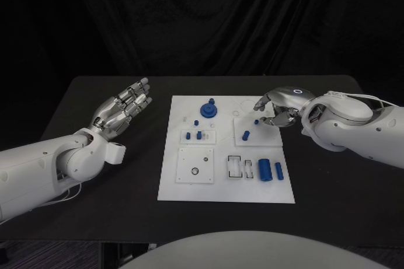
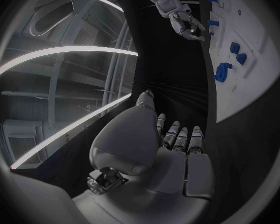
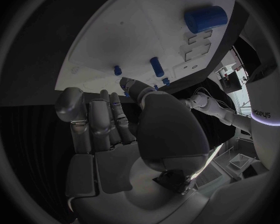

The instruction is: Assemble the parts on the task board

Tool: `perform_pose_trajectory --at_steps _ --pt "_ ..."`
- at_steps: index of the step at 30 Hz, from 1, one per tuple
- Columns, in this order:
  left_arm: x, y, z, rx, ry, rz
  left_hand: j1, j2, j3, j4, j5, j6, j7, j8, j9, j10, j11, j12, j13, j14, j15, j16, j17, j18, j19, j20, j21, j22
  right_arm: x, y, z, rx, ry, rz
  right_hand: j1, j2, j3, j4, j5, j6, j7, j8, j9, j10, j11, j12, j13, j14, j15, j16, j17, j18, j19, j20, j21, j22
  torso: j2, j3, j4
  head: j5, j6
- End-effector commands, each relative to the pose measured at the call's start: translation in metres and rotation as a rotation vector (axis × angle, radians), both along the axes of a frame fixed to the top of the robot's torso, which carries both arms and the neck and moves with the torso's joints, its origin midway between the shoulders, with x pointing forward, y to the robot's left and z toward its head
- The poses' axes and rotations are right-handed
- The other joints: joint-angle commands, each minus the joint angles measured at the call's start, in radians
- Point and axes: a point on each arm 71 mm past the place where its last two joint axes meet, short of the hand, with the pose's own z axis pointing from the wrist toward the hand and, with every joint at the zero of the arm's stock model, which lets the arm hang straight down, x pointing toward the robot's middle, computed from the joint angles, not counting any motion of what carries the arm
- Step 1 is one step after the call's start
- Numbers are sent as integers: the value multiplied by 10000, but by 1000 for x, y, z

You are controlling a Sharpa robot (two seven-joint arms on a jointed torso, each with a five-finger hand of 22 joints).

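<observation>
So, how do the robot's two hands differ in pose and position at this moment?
The left hand is flat with fingers stretched out, while the right hand has its fingers curled downward. The left hand is over the bare table beside the task board, while the right hand is over the board's far right corner. Both appear to hold nothing.

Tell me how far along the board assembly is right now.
Early, it seems. A blue gear and small pegs already stand on the task board. The right hand hovers over the board's far corner; whether it holds anything is unclear. Two blue cylinders lie unplaced. The left hand waits open.
</observation>
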Motion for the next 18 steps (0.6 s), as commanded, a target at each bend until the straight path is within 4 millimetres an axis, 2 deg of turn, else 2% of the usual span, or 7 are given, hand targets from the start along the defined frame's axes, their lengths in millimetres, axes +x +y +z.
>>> perform_pose_trajectory --at_steps 1,10,18 --pt "-1 0 8 -799 -963 15 101 7 -4 -47 55 -69 35 -34 -15 47 80 -7 0 -4 71 -35 -9 -137 21 78 -38 30 -1 1 -4 -23 139 73 -48 38 25 50 -18 75 3 -38 -14 112 18 -47 -34 74 -16 36 -15 -85 91 -26 62 1177 5 -3 5 8 -1" --pt "-2 0 6 -794 -919 3 179 -1 12 -83 192 -68 52 -32 -15 89 166 16 6 -4 96 -35 -9 -143 26 97 -33 56 -2 5 -10 8 227 152 -46 36 61 71 -97 258 51 7 4 378 -22 -104 -231 111 -53 78 -23 -98 145 -65 106 1193 8 -5 6 55 -1" --pt "-3 -2 5 -822 -816 -97 353 -9 57 -204 472 -137 101 -36 -19 215 415 101 24 -4 272 -35 -9 -146 67 273 4 230 -2 6 -14 45 247 187 -75 74 33 170 -271 588 83 116 70 709 -106 -151 -468 401 -134 408 253 -148 400 -142 403 1266 10 -8 12 20 -1"
